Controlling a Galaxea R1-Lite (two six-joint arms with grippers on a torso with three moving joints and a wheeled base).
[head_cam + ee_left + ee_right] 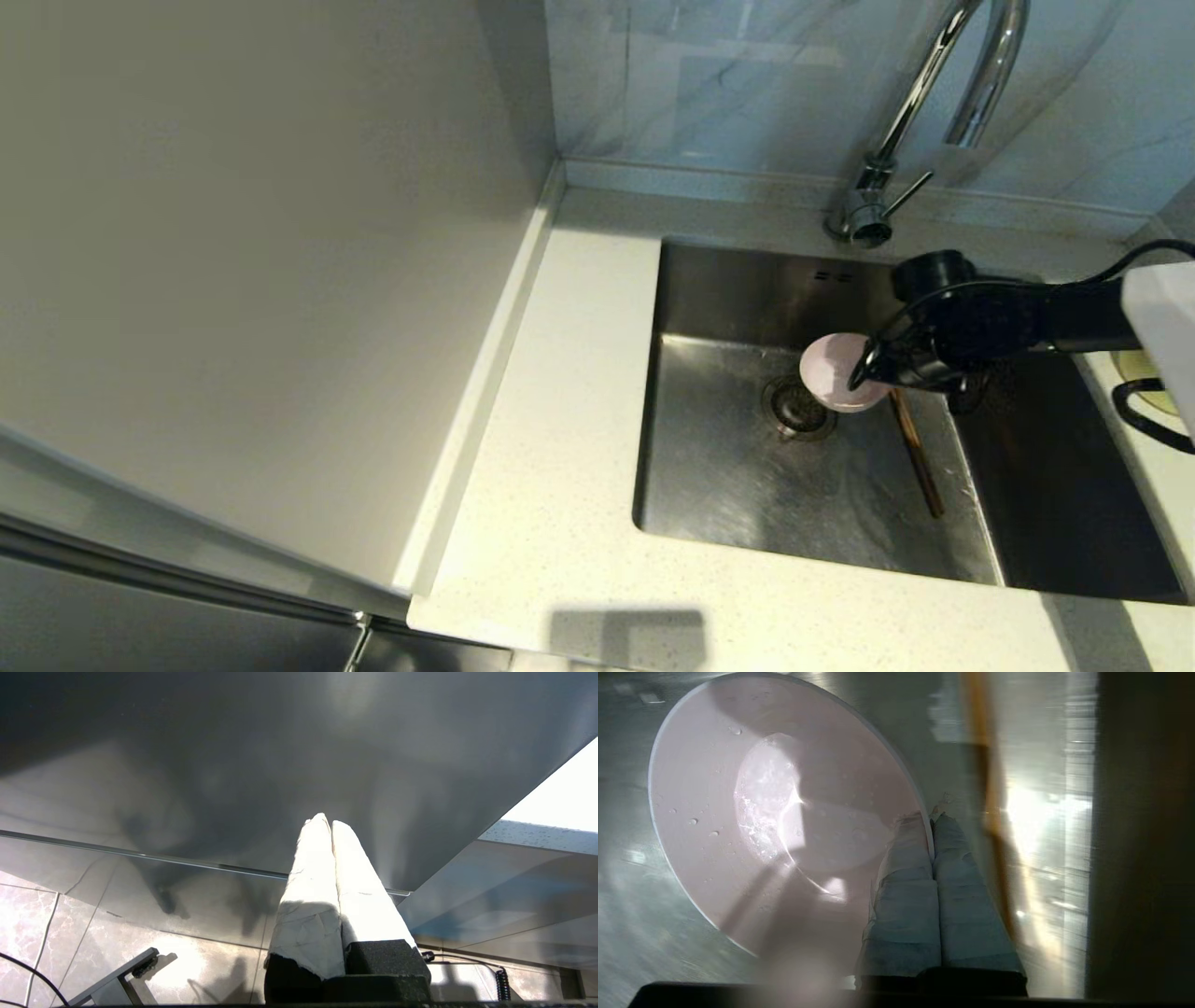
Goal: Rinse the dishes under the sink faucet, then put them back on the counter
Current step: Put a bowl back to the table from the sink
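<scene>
My right gripper (861, 375) is shut on the rim of the pale pink bowl (834, 371), which sits tilted in the sink (747, 485) just above the drain strainer (798, 407). The wrist view shows one taped finger inside the wet bowl (784, 812) and one outside, the rim pinched between them at the right gripper (930, 820). The brown chopsticks (917, 455) lie on the sink floor beside the bowl. The chrome faucet (934, 103) rises behind the sink. A yellow bowl (1141, 373) peeks out on the counter at right, behind the arm. My left gripper (326, 822) is shut and empty, parked away from the sink.
Off-white counter (551, 448) runs left of and in front of the sink. A tall pale panel (261, 280) stands on the left. The faucet lever (907, 194) juts out at the tap's base. Black cable (1144, 420) loops by the right counter.
</scene>
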